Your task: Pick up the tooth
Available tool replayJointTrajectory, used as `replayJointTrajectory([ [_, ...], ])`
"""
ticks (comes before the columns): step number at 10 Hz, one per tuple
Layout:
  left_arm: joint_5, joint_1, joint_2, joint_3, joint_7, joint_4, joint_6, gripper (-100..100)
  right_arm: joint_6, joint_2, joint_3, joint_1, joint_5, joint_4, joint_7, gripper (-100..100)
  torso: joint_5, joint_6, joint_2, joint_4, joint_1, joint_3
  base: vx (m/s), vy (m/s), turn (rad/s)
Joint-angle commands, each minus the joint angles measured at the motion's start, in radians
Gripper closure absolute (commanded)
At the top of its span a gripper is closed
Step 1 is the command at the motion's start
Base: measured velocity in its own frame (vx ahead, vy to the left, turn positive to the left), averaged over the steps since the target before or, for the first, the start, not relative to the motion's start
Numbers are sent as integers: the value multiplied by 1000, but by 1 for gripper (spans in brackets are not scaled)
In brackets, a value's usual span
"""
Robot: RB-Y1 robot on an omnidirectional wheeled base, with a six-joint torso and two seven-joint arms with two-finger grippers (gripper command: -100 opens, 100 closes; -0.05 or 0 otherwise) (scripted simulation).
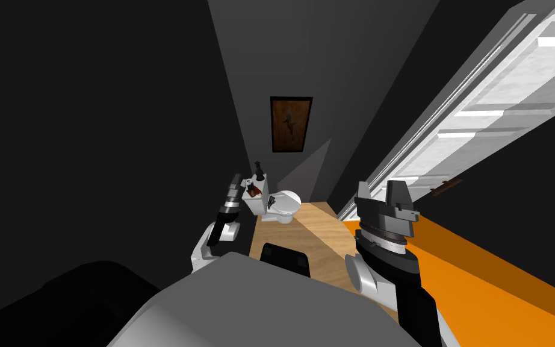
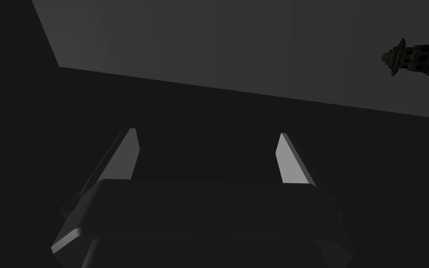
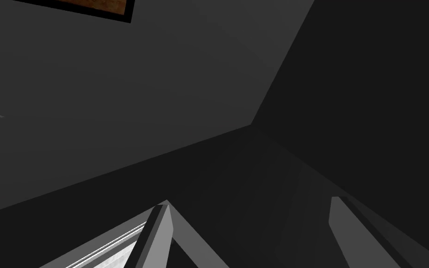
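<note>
A white toilet (image 1: 283, 206) stands at the far end of a narrow, dim room. On its tank (image 1: 254, 203) stand a dark bottle-like thing (image 1: 259, 170) and a small reddish-brown thing (image 1: 251, 191). A small dark item (image 1: 272, 202) lies on the lid. None of them reads clearly as a tooth item. My left gripper (image 1: 234, 181) (image 2: 209, 142) is raised just left of the tank, open and holding nothing. My right gripper (image 1: 386, 191) (image 3: 251, 223) is held up on the right, nearer to me, open and with nothing in it.
A framed brown picture (image 1: 291, 124) hangs above the toilet. A white panelled door (image 1: 487, 114) runs along the right wall, beside an orange floor strip (image 1: 469, 271). The wooden floor (image 1: 318, 235) leads to the toilet, with a black block (image 1: 285, 259) near me. Dark walls close in on the left.
</note>
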Motion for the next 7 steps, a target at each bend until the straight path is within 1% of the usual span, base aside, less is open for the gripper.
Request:
replayJointTrajectory([
  [1, -3, -10, 16, 8, -13, 37, 19, -100, 0, 0, 0, 0, 0, 0, 0, 0, 0, 0, 0, 0, 0, 0, 94, -102, 19],
  [3, -4, -23, 31, 19, -25, 80, 46, -100, 0, 0, 0, 0, 0, 0, 0, 0, 0, 0, 3, 1, 2, 1, 63, -103, 16],
  [7, -1, -46, 51, 38, -47, 174, 104, -100, 0, 0, 0, 0, 0, 0, 0, 0, 1, 0, 1, 0, 2, 1, 85, -94, 27],
])
